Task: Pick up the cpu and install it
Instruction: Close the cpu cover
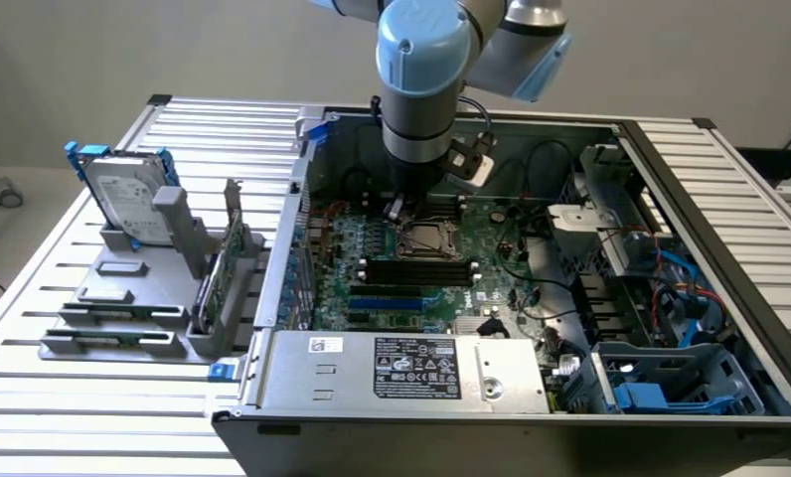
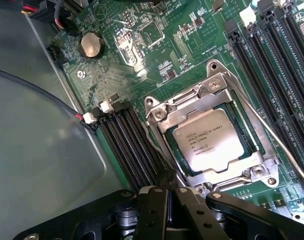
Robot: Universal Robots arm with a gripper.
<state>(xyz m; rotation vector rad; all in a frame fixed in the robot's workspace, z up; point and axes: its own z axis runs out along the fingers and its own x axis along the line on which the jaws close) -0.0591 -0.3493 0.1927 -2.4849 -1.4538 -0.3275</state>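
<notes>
1. The tool (image 2: 167, 196) is hanging low over the motherboard (image 2: 142, 65). Its 2 dark fingers (image 2: 154, 210) are pressing flat against each other with no gap between them, and they are gripping nothing.
2. The fingertips are hovering just beside 1 corner of the socket (image 2: 189, 100), near its metal frame, and they do not appear to be touching it.
3. The cpu (image 2: 210, 145), a thin square chip with a pale silver printed top, is lying flat inside the socket. The metal frame is running around all 4 of its edges.
4. Judging from this, picking up and placing the chip is looking done, since it is sitting square in its seat and apart from the tool. Whether the frame is clamped and the thin wire lever locked down cannot be told, so the fastening is what may be left.
5. Black memory slots (image 2: 129, 145) are lying just beside the socket, and a round coin battery (image 2: 90, 45) is sitting farther off on the green board.
6. In the exterior view, the arm (image 1: 422, 89) is reaching straight down into an open computer case (image 1: 502, 442).
7. The case is resting on a slatted metal surface (image 1: 51, 407). On the exterior view's left, well apart from the case, a hard drive (image 1: 124, 194) with blue rails is standing upright in a grey rack.
</notes>
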